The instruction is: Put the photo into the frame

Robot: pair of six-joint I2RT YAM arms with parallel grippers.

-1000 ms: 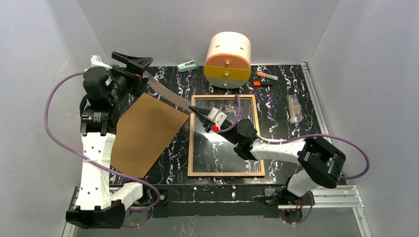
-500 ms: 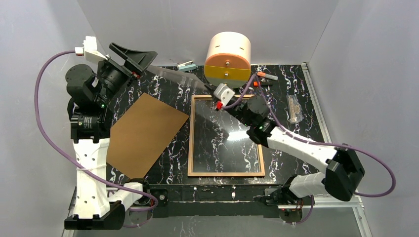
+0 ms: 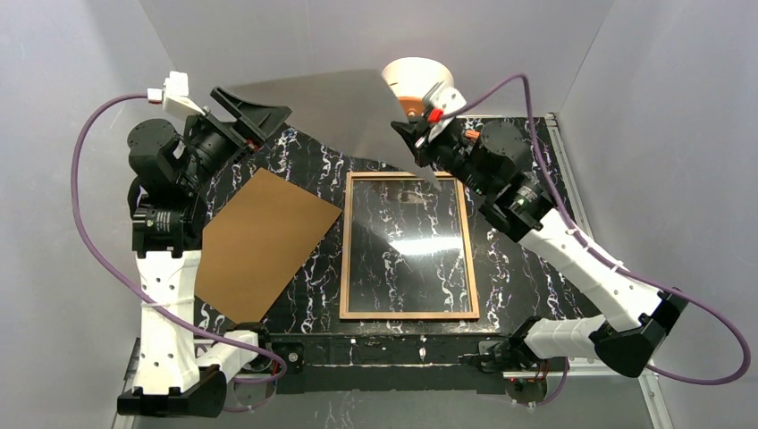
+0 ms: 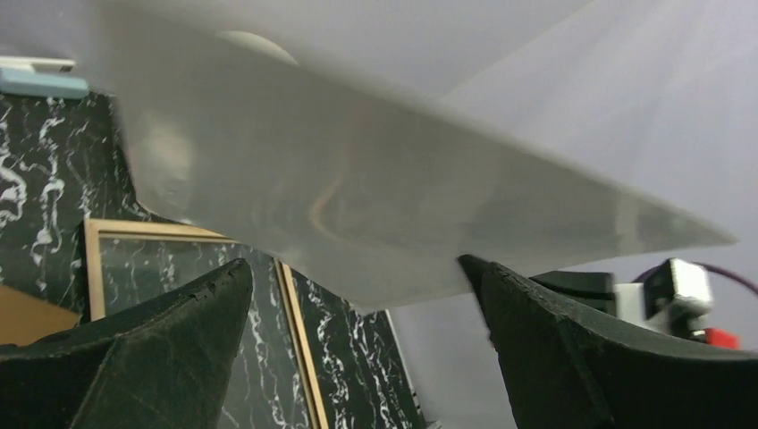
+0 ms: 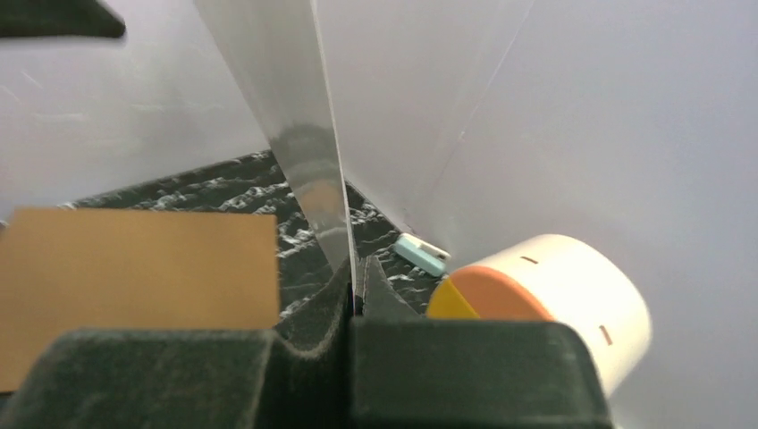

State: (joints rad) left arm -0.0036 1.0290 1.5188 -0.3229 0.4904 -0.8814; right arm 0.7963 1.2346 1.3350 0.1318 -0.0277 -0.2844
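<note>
White on the side that shows, the large thin rectangular photo sheet hangs in the air over the far end of the black marbled table. It is well clear of the big rectangular frame with the tan wooden rim, which lies flat with its glass pane bare. The right gripper is pinched tight on one edge of the sheet, as its wrist view shows plainly. The left gripper stands wide apart beside the opposite end, gripping nothing; the sheet passes behind its spread fingers. The flat brown cardboard backing board rests on the table just left of the frame. So the photo is picked up but not yet placed. It has yet to be lowered flat inside the rim, and I cannot tell which way its printed side faces.
</note>
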